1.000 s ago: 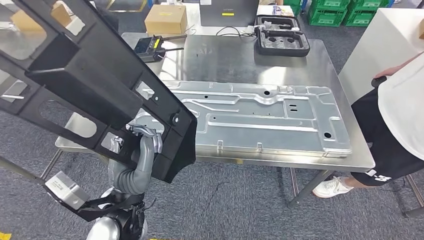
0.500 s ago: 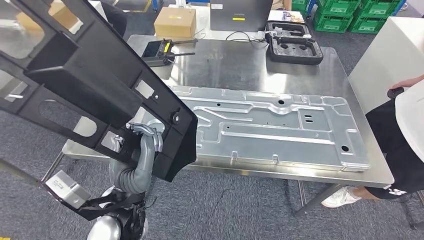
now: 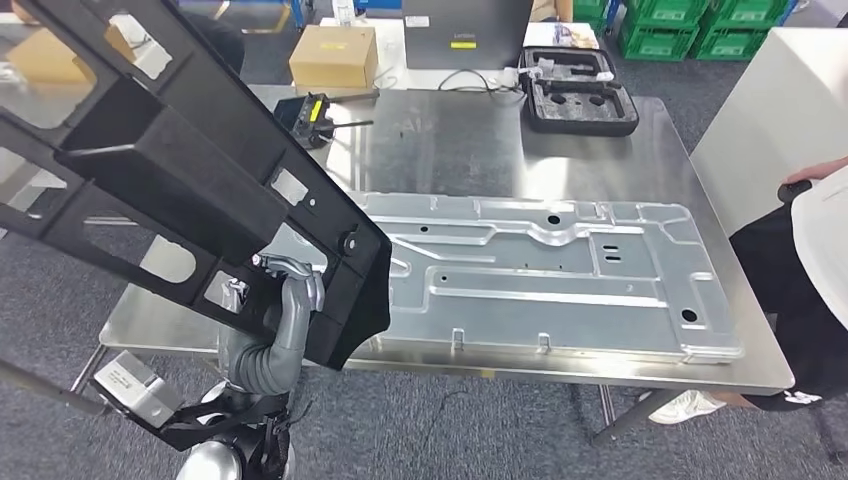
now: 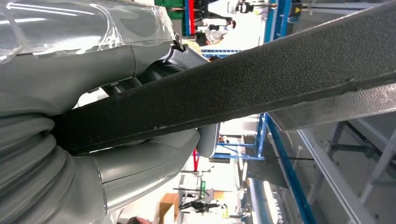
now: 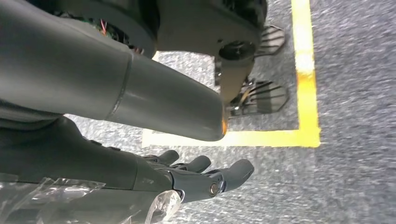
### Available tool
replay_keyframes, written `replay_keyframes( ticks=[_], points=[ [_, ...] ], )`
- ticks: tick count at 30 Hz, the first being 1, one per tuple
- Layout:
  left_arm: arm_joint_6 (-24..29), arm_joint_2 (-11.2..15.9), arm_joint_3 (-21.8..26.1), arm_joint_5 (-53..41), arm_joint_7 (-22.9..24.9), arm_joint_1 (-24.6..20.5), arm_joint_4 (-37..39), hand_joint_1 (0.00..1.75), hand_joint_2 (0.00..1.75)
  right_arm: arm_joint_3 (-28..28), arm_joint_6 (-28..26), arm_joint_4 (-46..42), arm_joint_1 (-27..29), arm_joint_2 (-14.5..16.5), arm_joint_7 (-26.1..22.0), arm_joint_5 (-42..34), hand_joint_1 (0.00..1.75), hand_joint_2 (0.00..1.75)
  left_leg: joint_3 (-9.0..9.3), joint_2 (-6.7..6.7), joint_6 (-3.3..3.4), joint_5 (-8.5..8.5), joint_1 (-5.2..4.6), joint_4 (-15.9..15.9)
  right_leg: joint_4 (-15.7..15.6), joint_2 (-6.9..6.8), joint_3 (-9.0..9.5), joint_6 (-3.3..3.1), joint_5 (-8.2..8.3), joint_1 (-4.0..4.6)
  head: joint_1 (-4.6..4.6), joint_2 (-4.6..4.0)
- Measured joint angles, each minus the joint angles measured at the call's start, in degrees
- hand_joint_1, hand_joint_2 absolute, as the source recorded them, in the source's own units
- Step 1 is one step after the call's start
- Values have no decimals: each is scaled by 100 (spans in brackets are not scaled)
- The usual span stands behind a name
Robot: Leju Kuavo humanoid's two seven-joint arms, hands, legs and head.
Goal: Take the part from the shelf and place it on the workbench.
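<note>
A: What is the left hand (image 3: 290, 283) doing?

B: It grips the black part (image 3: 180, 170), a long frame with cut-out windows. The fingers hook over the frame's lower end, and the left wrist view shows a thumb (image 4: 140, 172) and fingers clamped on either side of a rough black bar (image 4: 243, 88).

A: And where does the part sit?

B: In the air, slanting up and away from that hand toward the robot's left side. Its lower corner hangs over the near edge of the surface (image 3: 450, 130), just beside the hand.

A: What lies past the hand?

B: A big pressed metal panel (image 3: 550, 270) flat on the surface, beyond it a black foam case (image 3: 578, 80) and a cardboard box (image 3: 333, 55). A person (image 3: 815, 270) stands at the far right.

A: The right hand (image 5: 187, 179)?

B: Hanging over grey carpet and yellow floor tape (image 5: 306, 79), fingers apart, holding nothing.
</note>
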Motion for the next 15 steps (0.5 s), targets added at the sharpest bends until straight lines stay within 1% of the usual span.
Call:
replay_keyframes(
  ticks=[1,2,3,4,6,9,12,15],
  points=[
    [-17,2,-3,-27,-4,-2,-4,175,175,0,0,1,-4,1,4,10,0,0,31,1,34,36,-13,-117,-2,0,4,31,-20,5,3,0],
    [-39,2,-7,-56,-14,-5,-11,175,175,0,-1,1,-11,0,8,20,0,0,30,2,74,28,-23,-142,4,0,-1,56,-36,12,6,0],
    [-60,2,-13,-82,-23,-13,-19,175,175,0,-1,1,-11,-1,13,33,0,0,41,1,103,71,-23,-155,5,-2,-6,56,-43,16,10,1],
    [-76,1,-18,-116,-19,-26,-25,175,175,1,-1,1,-9,-3,16,46,0,0,41,-3,114,98,-22,-160,4,-4,1,44,-48,17,16,1],
    [-95,-1,-35,-279,81,-97,-28,175,175,4,0,1,-10,-6,19,90,0,0,41,-11,117,100,-29,-162,-24,-7,23,-2,-37,17,17,1],
    [-91,-9,-89,-800,416,-351,-11,175,175,20,0,1,-17,-5,12,191,0,0,40,-15,151,81,-40,-162,-78,-12,44,-4,-37,15,20,1],
    [-23,-44,-157,-1536,753,-711,61,175,175,33,0,1,-23,-5,-12,296,0,0,40,-14,179,75,-51,-162,-100,-16,44,20,-25,11,21,1],
    [169,-77,-257,-2814,1291,-1252,272,175,175,75,0,1,-33,-4,-55,423,0,0,36,-13,195,84,-54,-161,-109,-17,42,90,-6,9,20,1]
  ],
)
